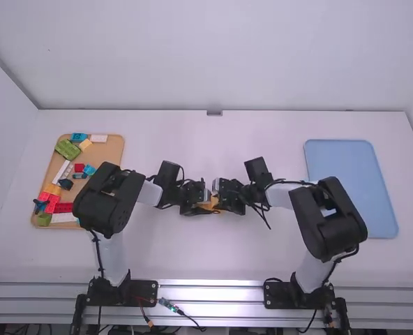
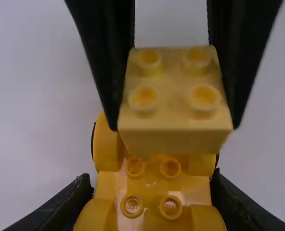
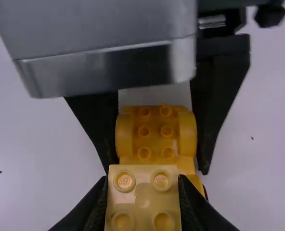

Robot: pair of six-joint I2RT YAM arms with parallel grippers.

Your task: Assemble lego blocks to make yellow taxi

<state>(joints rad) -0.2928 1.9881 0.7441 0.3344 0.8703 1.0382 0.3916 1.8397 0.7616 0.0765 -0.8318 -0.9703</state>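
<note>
Chassis [image 2: 152,185] is clamped by left gripper [image 1: 205,204]; pale-yellow block [image 2: 174,101] is held over it by right gripper [image 1: 220,202].

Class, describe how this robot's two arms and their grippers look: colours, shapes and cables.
The left arm and right arm match: white links, bulky black joints with rounded corners, and thin black cables. The left gripper and right gripper each have two black, tapering fingers.
</note>
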